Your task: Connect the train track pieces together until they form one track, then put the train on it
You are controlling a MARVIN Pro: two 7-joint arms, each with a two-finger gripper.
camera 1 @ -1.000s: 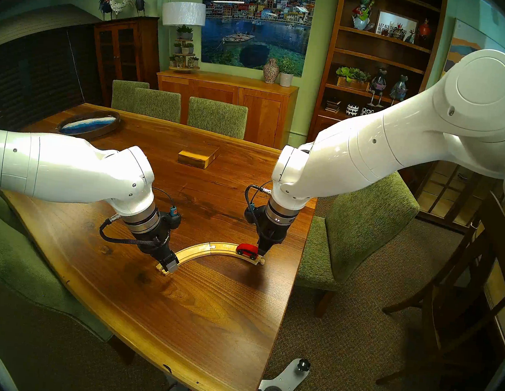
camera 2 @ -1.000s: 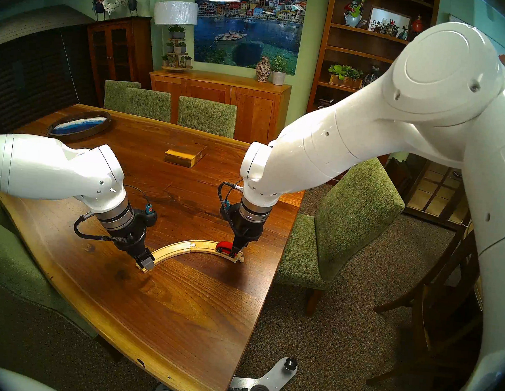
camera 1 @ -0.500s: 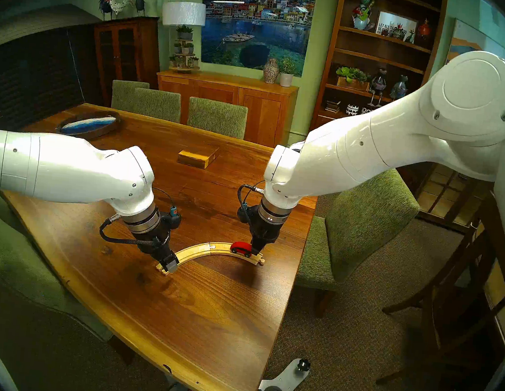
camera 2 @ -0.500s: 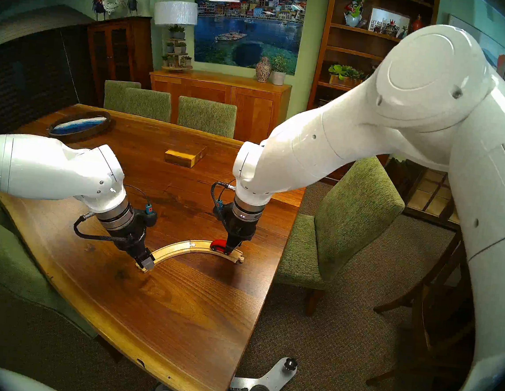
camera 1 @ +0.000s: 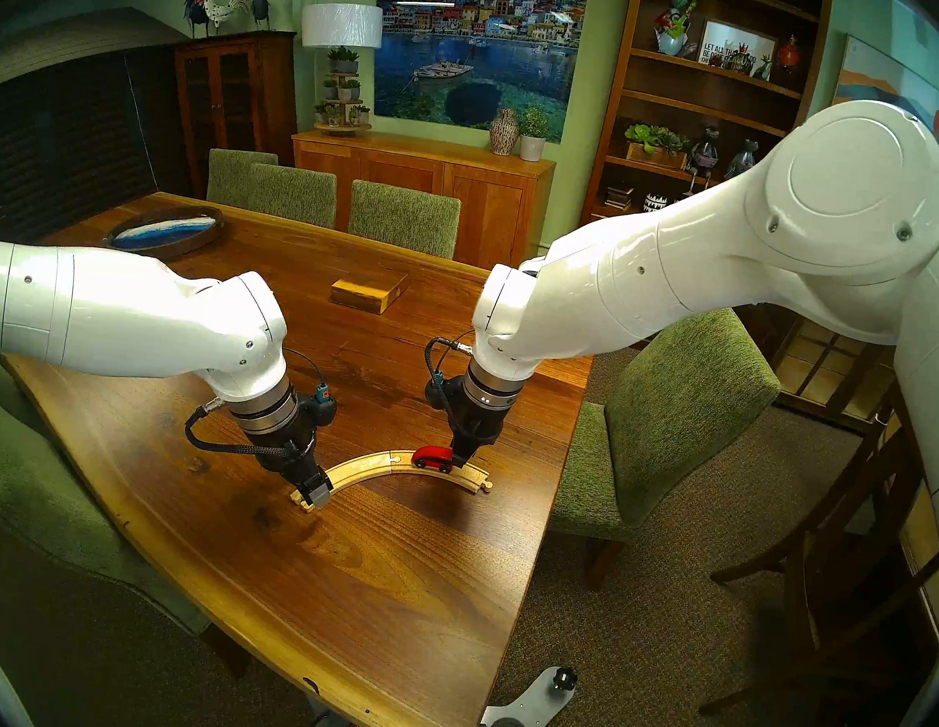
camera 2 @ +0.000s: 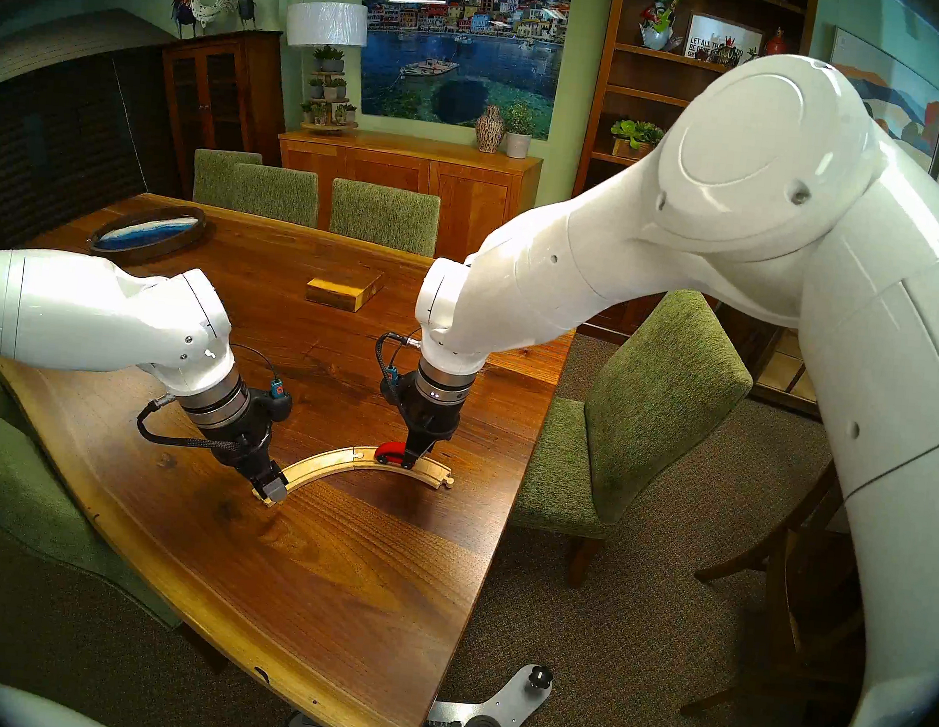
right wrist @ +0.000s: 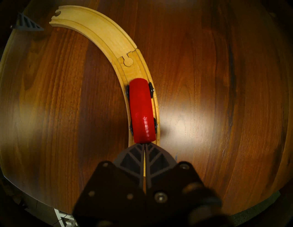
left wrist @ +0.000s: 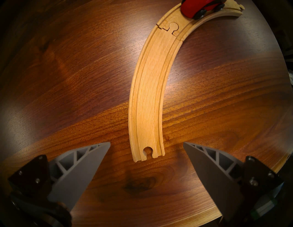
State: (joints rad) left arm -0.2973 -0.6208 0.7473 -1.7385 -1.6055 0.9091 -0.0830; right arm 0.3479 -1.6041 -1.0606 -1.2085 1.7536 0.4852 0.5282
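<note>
A dining room with green chairs surrounds a dark wooden table point(camera 1: 375, 602), where the track point(camera 1: 372, 462) lies as one joined arc, peg seated in socket. The train point(camera 1: 434, 458) stands on the track's right-hand piece, wheels in the grooves, just past the joint.

The right gripper point(right wrist: 144, 145) has its fingers pressed together on nothing, and in its wrist view the tips sit at the train's 6 o'clock end, touching or very nearly touching it. The left gripper point(left wrist: 146, 152) hangs with fingers spread wide apart, one at 9 o'clock and one at 3 o'clock of the track's open socket end, neither touching the wood.

The likely risk is a derailment: a push from the closed tips that runs off the curve's line could lift a wheel out of its groove or tip the short, glossy car sideways. A harder shove could also slide the whole arc across the smooth table, since nothing clamps it, or open the joint. The train also sits near the joint, where a small step between pieces might catch a wheel.
</note>
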